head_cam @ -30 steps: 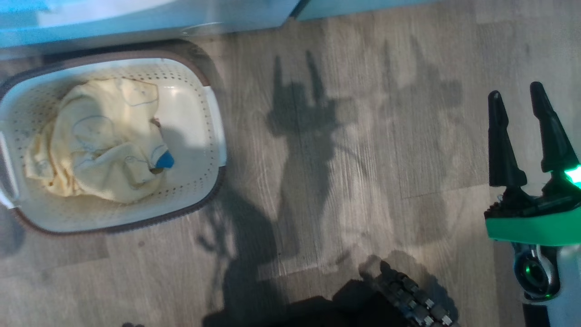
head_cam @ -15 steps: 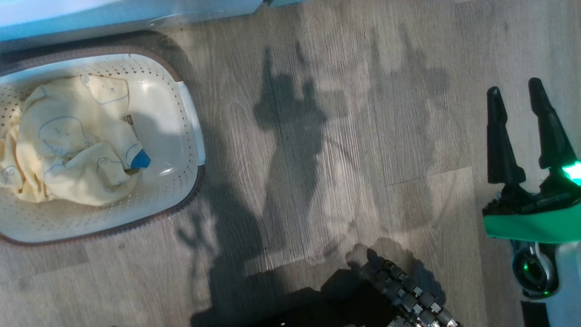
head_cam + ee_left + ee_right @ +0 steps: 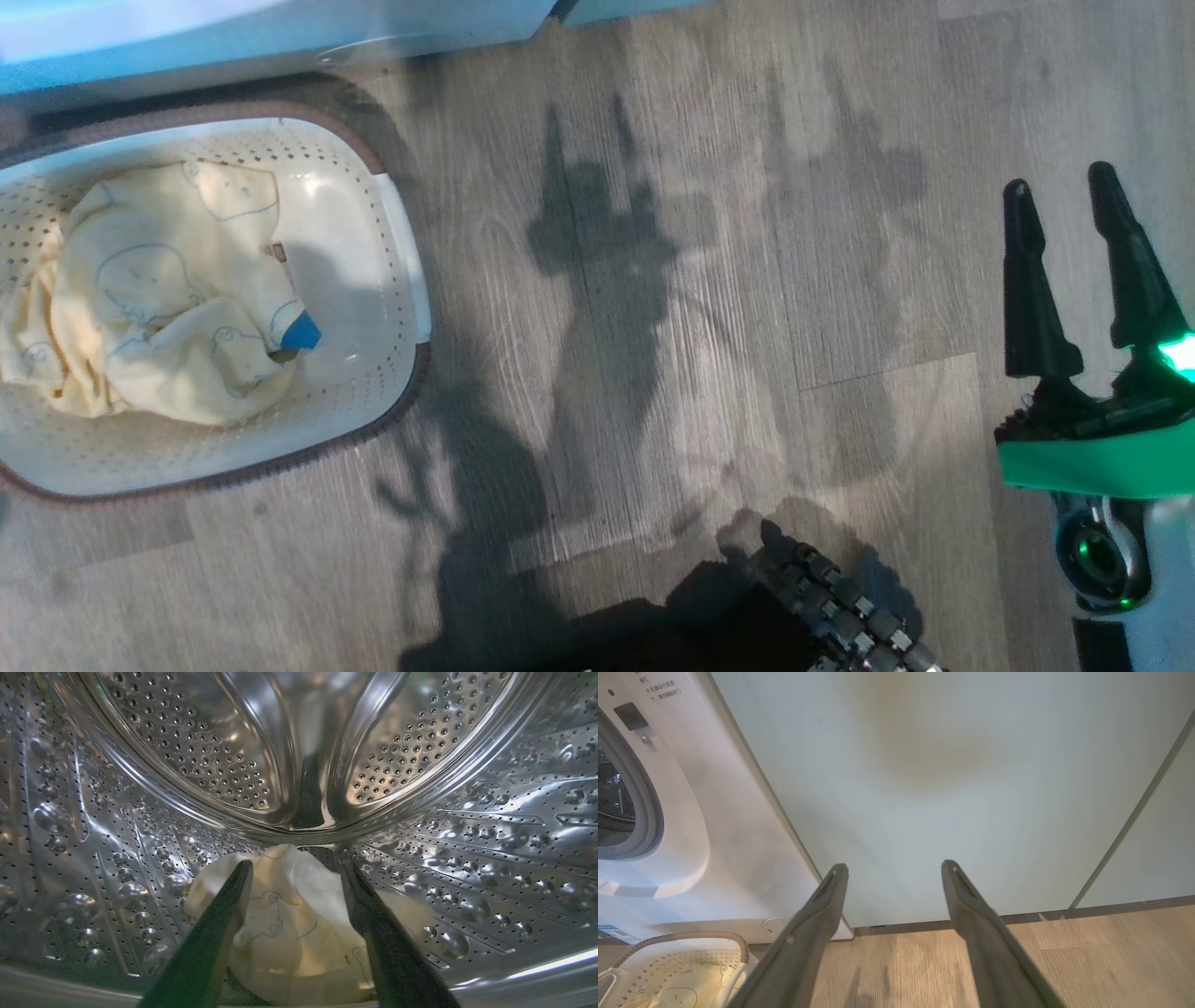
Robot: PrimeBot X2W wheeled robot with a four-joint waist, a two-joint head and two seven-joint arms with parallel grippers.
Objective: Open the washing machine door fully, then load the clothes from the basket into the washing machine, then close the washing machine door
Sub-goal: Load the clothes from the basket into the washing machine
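Right up close, the right gripper (image 3: 1060,182) hangs over the wooden floor (image 3: 747,308). Its two dark fingers (image 3: 1032,299) are spread wide with nothing between them, and they point toward the pale green cabinet (image 3: 948,765). Shadows (image 3: 597,280) of the arms fall across the planks.

Off to the robot's left sits the basket (image 3: 369,369), flat on the floor and close up by the foot of the washing machine (image 3: 714,812). And there are clothes (image 3: 159,299) in it: a crumpled cream-yellow bundle with line-drawn cartoons. It covers much of the basket's bottom, and a blue trim pokes out on the side nearer the right gripper.

Past the basket rises the machine's white front, with the grey ring (image 3: 649,807) of the drum mouth and small printed text above it.

Now deep inside: the left gripper (image 3: 296,865) reaches into the shiny perforated drum (image 3: 187,742), fingers (image 3: 219,924) parted wide and pinching nothing. One cream garment (image 3: 289,924) lies slack on the drum's floor under and between them, cartoon print up, just short of the back wall. Whether it touches the fingers I cannot tell.
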